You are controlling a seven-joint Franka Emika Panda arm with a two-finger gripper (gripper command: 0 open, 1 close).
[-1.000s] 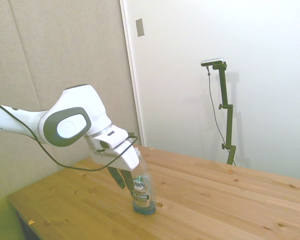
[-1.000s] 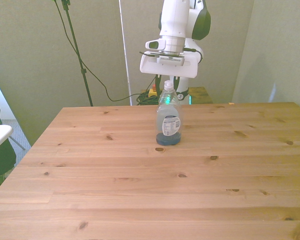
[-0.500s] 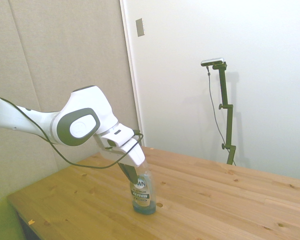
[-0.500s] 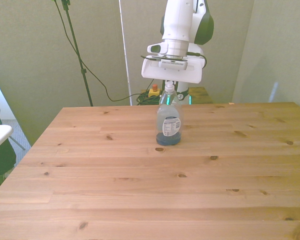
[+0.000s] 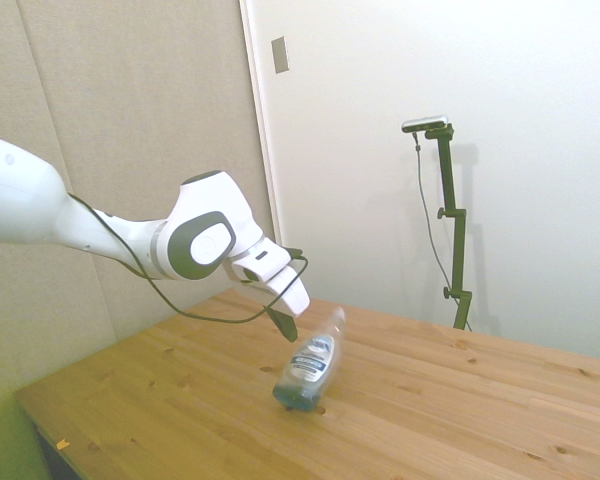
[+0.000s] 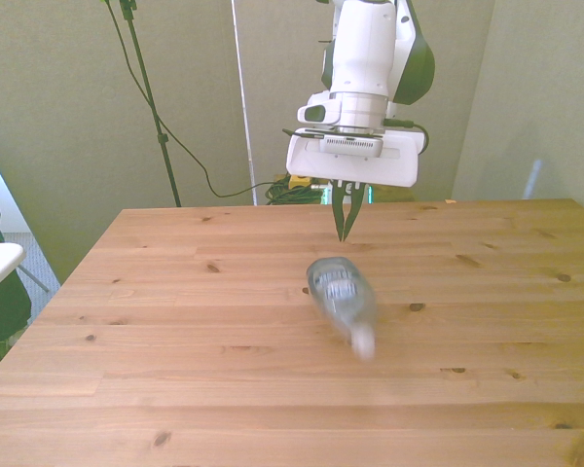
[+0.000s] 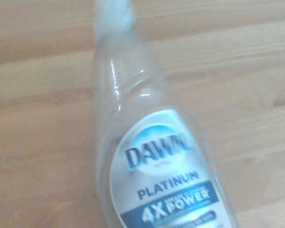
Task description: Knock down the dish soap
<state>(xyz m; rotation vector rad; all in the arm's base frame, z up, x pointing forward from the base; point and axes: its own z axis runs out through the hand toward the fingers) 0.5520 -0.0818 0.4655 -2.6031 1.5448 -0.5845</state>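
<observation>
A white robot arm's gripper (image 6: 343,232) hangs above a wooden table (image 6: 175,389), its two dark fingers pressed together into a narrow point, holding nothing. Just below and beyond the fingertips, the dish soap (image 6: 342,300) is caught mid-fall: the bottle is blurred and steeply tilted, its base near the table beneath the gripper and its white cap tipped away from the arm. In the side view the dish soap (image 5: 308,362) leans away from the gripper (image 5: 287,328), close to the fingertips, though contact cannot be made out. The close wrist view shows the dish soap (image 7: 152,156) filling the picture over bare planks, its label reading "DAWN PLATINUM 4X POWER", with the cap out of focus.

Nothing else rests on the table near the gripper, and nothing stands between the fingers and the bottle. Behind the arm, cables (image 6: 190,161) hang in front of a plain wall.

Half a second ago the bottle stood upright just in front of the fingers, cap close to the hand. Since then the arm has pushed forward and the bottle has toppled away from it.
</observation>
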